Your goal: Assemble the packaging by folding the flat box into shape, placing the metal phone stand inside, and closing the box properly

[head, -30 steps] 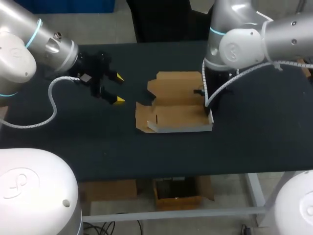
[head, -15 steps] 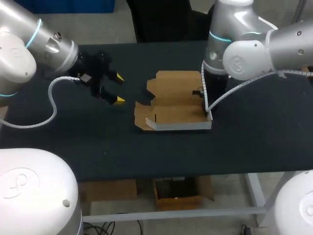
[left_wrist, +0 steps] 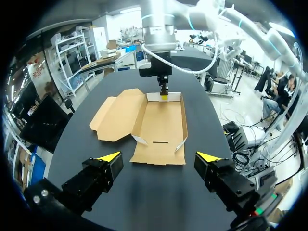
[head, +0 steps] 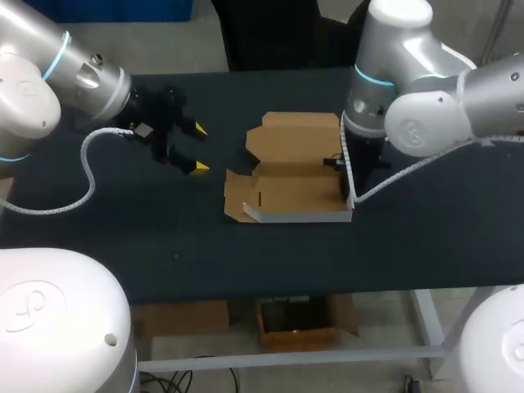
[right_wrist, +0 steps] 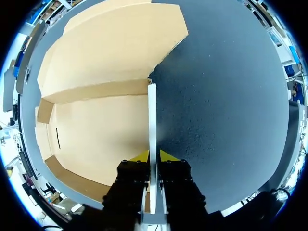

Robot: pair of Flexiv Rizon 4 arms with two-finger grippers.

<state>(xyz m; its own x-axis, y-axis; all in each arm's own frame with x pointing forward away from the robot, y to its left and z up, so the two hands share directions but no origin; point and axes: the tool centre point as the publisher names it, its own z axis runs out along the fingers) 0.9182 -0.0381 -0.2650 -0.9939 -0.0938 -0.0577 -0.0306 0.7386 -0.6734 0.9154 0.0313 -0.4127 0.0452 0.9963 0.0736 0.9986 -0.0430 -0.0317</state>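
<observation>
- The box [head: 291,176] sat partly folded near the middle of the table [head: 123,229]. Its lid [head: 295,135] lay flat on the far side, the front wall [head: 299,215] was raised, and the left end flap [head: 237,196] was down on the tabletop.
- The right gripper [right_wrist: 153,156] was clamped on the box's right side wall [right_wrist: 152,120], one yellow tip on the inner face and one on the outer. The wall stood upright on edge between them.
- Judgement: the pinch held that wall vertical so the tray could take shape along its crease.
- The left gripper [left_wrist: 159,157] hovered over the table, well apart from the box on its left. Its fingers were spread wide with nothing between them, and they pointed toward the box's left end.
- Judgement: it was parked clear to give the right arm room, and it was well placed to raise the left flap.
- The phone stand did not show in any view, so its place was unknown.
- Judgement: the task was early, in the folding step. Inserting the stand and closing the box were not yet done.
</observation>
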